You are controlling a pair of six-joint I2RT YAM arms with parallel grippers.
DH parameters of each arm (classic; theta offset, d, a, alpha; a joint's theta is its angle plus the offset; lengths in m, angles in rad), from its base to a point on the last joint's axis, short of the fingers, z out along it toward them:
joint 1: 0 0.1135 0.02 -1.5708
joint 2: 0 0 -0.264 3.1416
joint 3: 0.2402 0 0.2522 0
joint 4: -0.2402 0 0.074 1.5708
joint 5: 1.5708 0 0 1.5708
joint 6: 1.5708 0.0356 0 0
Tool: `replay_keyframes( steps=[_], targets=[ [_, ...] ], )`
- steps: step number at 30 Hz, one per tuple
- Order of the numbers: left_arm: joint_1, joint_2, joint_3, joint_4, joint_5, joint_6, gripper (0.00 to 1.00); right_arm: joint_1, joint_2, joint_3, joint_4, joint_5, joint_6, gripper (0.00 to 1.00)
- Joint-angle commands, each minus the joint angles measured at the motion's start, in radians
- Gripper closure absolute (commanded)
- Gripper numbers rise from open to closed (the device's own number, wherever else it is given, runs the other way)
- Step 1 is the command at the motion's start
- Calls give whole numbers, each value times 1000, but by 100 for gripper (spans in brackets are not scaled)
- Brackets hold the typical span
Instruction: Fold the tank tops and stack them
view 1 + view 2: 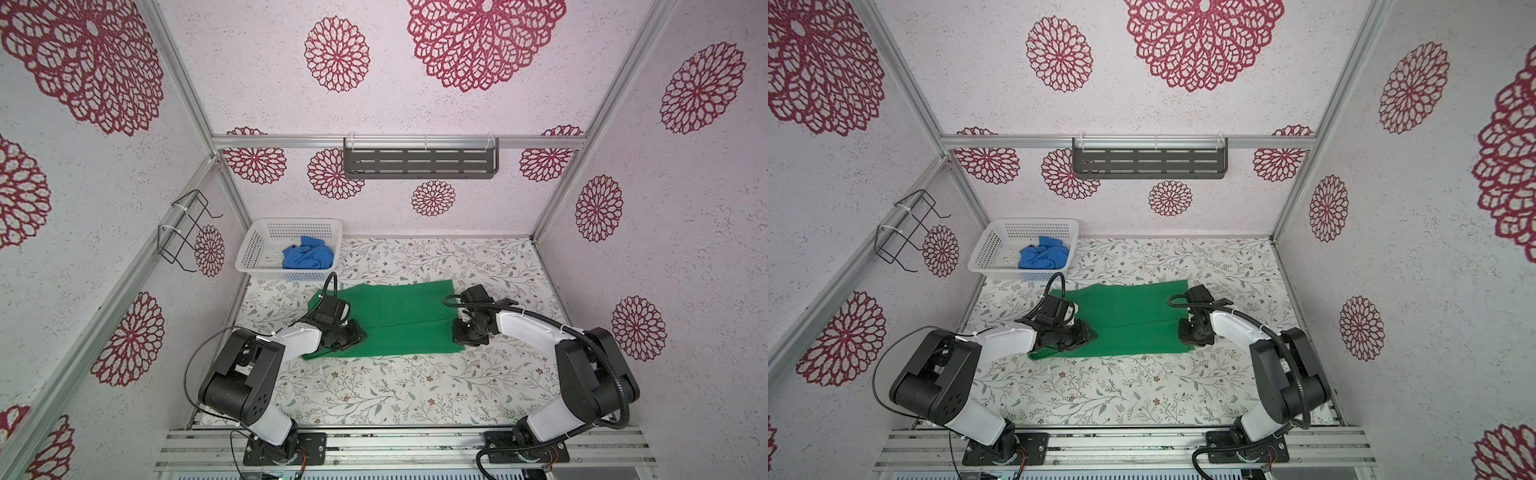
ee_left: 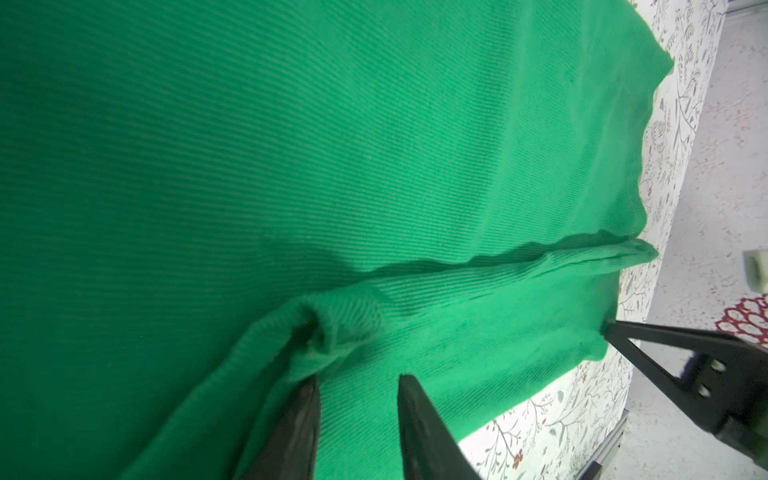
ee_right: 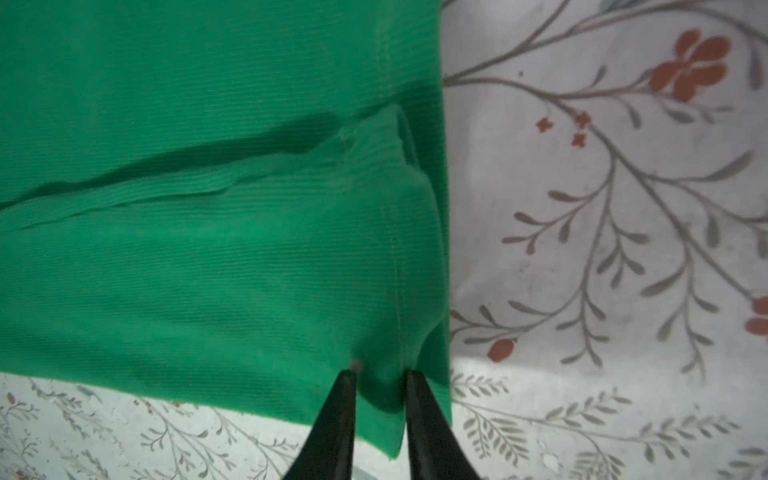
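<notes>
Green top [image 1: 399,320], gripped by neither end effector

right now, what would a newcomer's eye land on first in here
The bright green tank top, spread across the middle of the floral table, with the left gripper and right gripper down on its left and right ends. Next, the crumpled blue tank top in the white basket at the far left corner, then the big red flower medallions on the walls.

Bright green tank top [image 1: 399,320], royal blue tank top [image 1: 307,257], white basket [image 1: 255,247], floral-patterned tabletop [image 1: 415,390]
</notes>
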Motion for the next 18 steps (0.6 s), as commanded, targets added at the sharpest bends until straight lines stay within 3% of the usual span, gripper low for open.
replay_keyframes(
  steps=[1, 5, 10, 14, 18],
  targets=[
    [-19, 7, -89, -258, -66, -14, 64, 5, -20, -31, -13, 34, 29, 76],
    [-20, -87, -116, -328, -85, -18, 63, 3, -120, -93, -82, 33, 42, 76],
    [-8, -157, 85, -504, -128, 67, 59, -13, -222, 74, -137, -59, 7, 72],
    [22, -98, 307, -552, -158, 171, 53, -62, -141, 204, -155, -1, -94, 68],
    [64, 51, 511, -540, -206, 283, 53, -131, -59, 232, 1, -53, -192, 67]
  ],
)
